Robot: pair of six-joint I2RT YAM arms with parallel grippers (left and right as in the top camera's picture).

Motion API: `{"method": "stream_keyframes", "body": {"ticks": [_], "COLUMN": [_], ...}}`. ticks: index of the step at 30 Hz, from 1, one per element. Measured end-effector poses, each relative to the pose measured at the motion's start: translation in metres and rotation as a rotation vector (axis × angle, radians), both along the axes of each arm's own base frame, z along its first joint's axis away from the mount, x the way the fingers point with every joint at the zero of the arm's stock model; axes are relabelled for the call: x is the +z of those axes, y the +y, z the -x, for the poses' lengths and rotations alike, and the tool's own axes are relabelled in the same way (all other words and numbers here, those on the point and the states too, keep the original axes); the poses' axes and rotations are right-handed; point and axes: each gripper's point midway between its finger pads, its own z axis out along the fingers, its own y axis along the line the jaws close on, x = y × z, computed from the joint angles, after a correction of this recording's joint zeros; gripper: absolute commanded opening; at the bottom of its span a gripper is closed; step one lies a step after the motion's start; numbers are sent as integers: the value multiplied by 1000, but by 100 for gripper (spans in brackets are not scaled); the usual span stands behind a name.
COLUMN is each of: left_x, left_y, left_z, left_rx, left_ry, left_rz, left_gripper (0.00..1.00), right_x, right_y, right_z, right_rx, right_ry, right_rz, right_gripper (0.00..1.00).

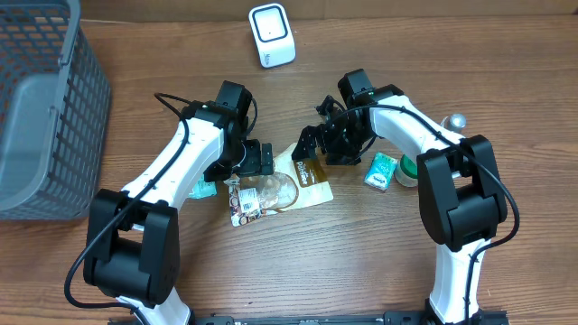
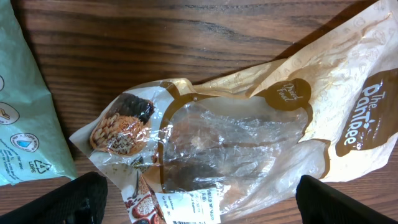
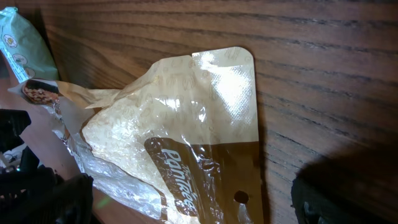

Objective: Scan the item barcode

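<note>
Here, a crumpled tan "The Pantree" pouch (image 2: 236, 137) beneath left claw (image 1: 256, 161) and right claw (image 1: 321, 146), both wide open.

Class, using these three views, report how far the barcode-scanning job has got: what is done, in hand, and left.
Done: nothing visible; the pouch lies on the table, apart from the white scanner. In hand: the left gripper and right gripper, both open, hover at the pouch without gripping it. Left: grasp it, lift it, and show its printed label to the scanner.
</note>
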Motion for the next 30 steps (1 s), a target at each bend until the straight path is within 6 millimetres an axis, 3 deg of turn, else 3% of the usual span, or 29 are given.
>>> {"method": "stream_keyframes", "body": {"ticks": [9, 12, 13, 15, 16, 24, 27, 30], "left_x": [0, 2, 2, 2, 1, 0, -1, -7], "left_y": [0, -4, -5, -3, -1, 30, 38, 35], "left_z": [-1, -15, -17, -13, -8, 37, 37, 32], "left_rx": [0, -5, -16, -34, -42, -32, -17, -3], "left_ry": [-3, -63, -71, -57, -39, 152, 147, 123], "left_rz": [1, 17, 17, 8, -1, -116, -159, -145], "left_gripper": [100, 100, 95, 73, 68, 59, 49, 48], "right_x": [0, 0, 0, 0, 0, 1, 1, 1], "right_y": [1, 1, 1, 1, 1, 2, 2, 2], "right_z": [0, 0, 0, 0, 0, -2, -3, -3], "right_rx": [3, 3, 3, 3, 3, 4, 3, 3], "right_ry": [-2, -3, -2, -3, -2, -16, -19, -18], "right_rz": [2, 2, 2, 2, 2, -3, -3, -3], "right_gripper": [100, 100, 100, 100, 100, 100, 100, 100]}}
